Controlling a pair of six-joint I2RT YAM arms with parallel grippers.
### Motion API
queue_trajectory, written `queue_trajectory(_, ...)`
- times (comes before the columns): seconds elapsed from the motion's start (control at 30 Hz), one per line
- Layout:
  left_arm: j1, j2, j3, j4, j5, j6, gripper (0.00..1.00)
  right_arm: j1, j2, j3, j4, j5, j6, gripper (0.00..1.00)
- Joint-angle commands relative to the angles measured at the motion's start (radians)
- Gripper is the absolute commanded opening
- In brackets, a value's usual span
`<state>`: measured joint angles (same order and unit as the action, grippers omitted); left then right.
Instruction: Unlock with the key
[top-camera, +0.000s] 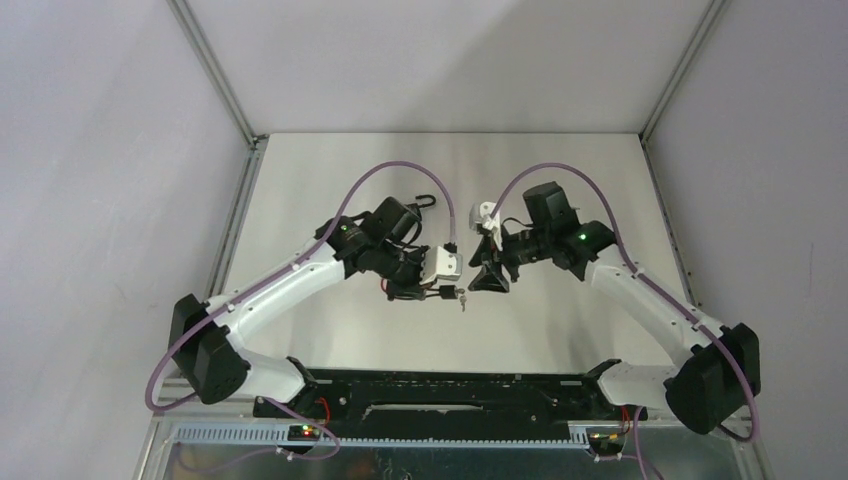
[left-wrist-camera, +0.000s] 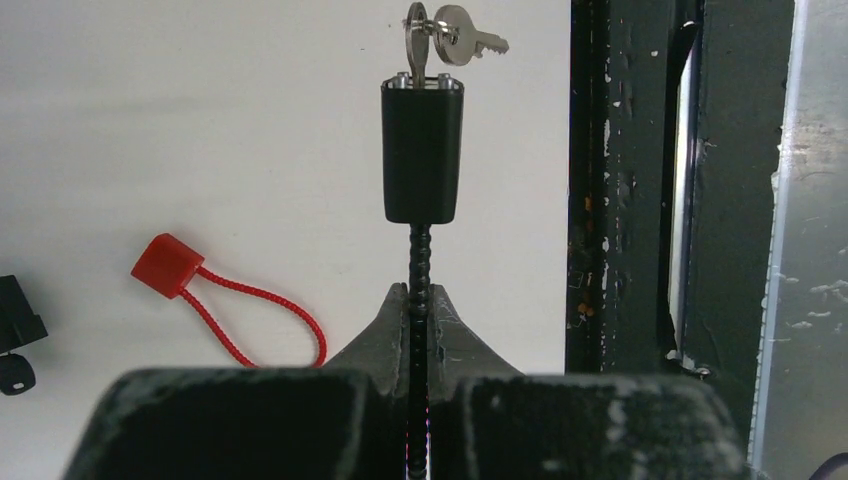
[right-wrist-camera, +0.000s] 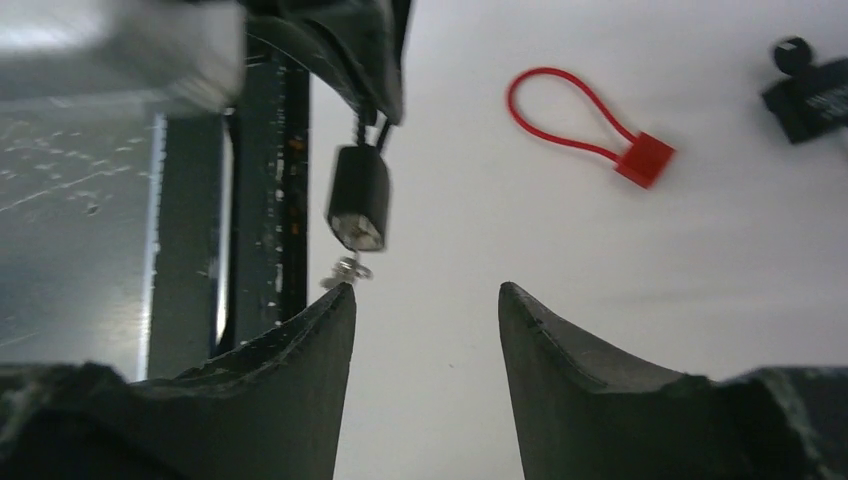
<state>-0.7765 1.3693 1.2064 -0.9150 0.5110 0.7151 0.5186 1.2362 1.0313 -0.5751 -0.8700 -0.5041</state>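
Key inserted; turn judged outstanding.
The lock (left-wrist-camera: 422, 150) is held by its cable (left-wrist-camera: 420, 255) in the clamped left tool (left-wrist-camera: 420, 305), with the key (left-wrist-camera: 417, 45) at its far end; the right tool (right-wrist-camera: 427, 300), spread open, is positioned just short of the key.

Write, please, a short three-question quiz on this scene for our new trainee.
1. True or false: the key already sits in the black cable lock.
2. Which holds that lock's cable? A: left tool. B: right tool. C: neither.
3. Fill in: the right tool's jaws stand ____.

Key: 1 true; 2 A; 3 open.
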Motion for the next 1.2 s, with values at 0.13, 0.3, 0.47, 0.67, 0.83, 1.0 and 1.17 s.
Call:
queue_trajectory(0.13,-0.024,0.014,0.076,0.043,0.017,-0.032,0.0,0.073,0.03,0.061,-0.051,-0.12,-0.026,0.54)
queue_trajectory(0.3,-0.026,0.014,0.079,0.044,0.01,-0.04,0.0,0.095,0.049,0.06,-0.057,-0.094,-0.035,0.44)
queue_trajectory(0.47,-0.027,0.013,0.082,0.041,0.012,-0.04,0.0,0.102,0.077,0.061,-0.043,-0.05,-0.021,0.3)
queue_trajectory(0.67,-0.027,0.012,0.079,0.043,0.017,-0.042,0.0,0.122,0.081,0.062,-0.03,-0.009,-0.013,0.17)
queue_trajectory(0.83,-0.027,0.009,0.074,0.053,0.024,-0.055,0.0,0.139,0.09,0.061,-0.022,0.048,-0.001,0.18)
queue_trajectory(1.0,-0.027,0.008,0.067,0.071,0.011,-0.076,0.0,0.144,0.099,0.06,-0.025,0.072,0.011,0.21)
queue_trajectory(1.17,-0.027,0.001,0.057,0.103,-0.023,-0.102,0.0,0.128,0.103,0.06,-0.023,0.009,0.036,0.24)
